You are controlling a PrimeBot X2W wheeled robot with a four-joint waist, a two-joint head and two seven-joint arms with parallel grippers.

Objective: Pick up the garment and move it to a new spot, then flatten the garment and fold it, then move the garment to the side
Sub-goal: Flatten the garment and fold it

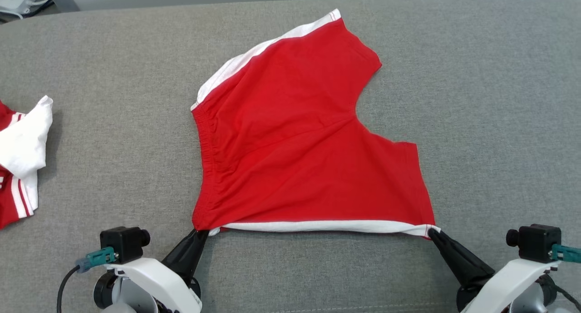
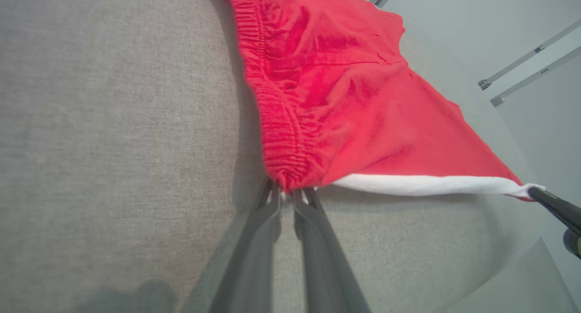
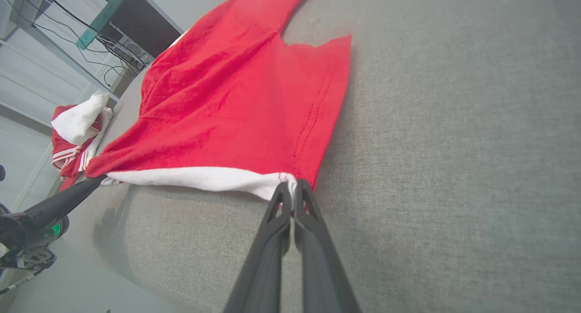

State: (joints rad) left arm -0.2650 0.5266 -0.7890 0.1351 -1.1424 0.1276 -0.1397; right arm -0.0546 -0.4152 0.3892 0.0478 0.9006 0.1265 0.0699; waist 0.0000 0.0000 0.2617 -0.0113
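The garment [image 1: 299,140] is a pair of red shorts with white side stripes, spread on the grey cushion [image 1: 476,99]. Its near white-striped edge is pulled taut and slightly raised between my two grippers. My left gripper [image 1: 202,233] is shut on the garment's waistband corner, seen close in the left wrist view [image 2: 286,195]. My right gripper [image 1: 433,231] is shut on the leg-hem corner [image 3: 290,190]. The far leg lies flat toward the back. In the left wrist view the right gripper's fingers [image 2: 556,206] show at the right edge.
A second red and white garment [image 1: 20,163] lies crumpled at the cushion's left edge, also seen in the right wrist view [image 3: 77,136]. Bare grey cushion spreads to the right and in front of the shorts. Shelving and cables [image 3: 104,36] stand beyond the cushion.
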